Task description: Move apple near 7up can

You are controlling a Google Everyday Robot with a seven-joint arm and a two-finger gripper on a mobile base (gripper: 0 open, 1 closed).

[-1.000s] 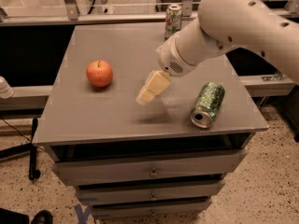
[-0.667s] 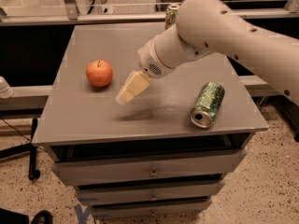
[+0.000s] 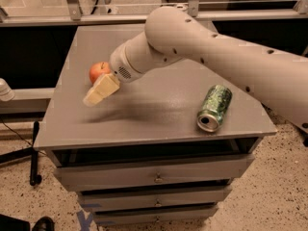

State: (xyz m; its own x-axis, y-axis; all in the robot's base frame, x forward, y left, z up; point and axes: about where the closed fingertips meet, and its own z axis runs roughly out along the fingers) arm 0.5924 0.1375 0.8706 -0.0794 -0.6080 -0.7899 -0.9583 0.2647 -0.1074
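The red-orange apple (image 3: 97,70) sits on the left part of the grey cabinet top (image 3: 159,117). My gripper (image 3: 99,91), cream-coloured, hangs just in front of and to the right of the apple, low over the surface, and covers the apple's lower right edge. I cannot tell whether it touches the apple. My thick white arm reaches in from the right across the back of the top. The 7up can is hidden behind the arm at the back of the top.
A dark green mottled can (image 3: 215,107) lies on its side near the front right edge, open end toward the front. Drawers (image 3: 156,177) are below the top. A metal rail and glass panel (image 3: 96,8) run behind the cabinet.
My gripper has moved left across the top, from the middle to right beside the apple. The arm now covers the can at the back. The apple and the green can have not moved.
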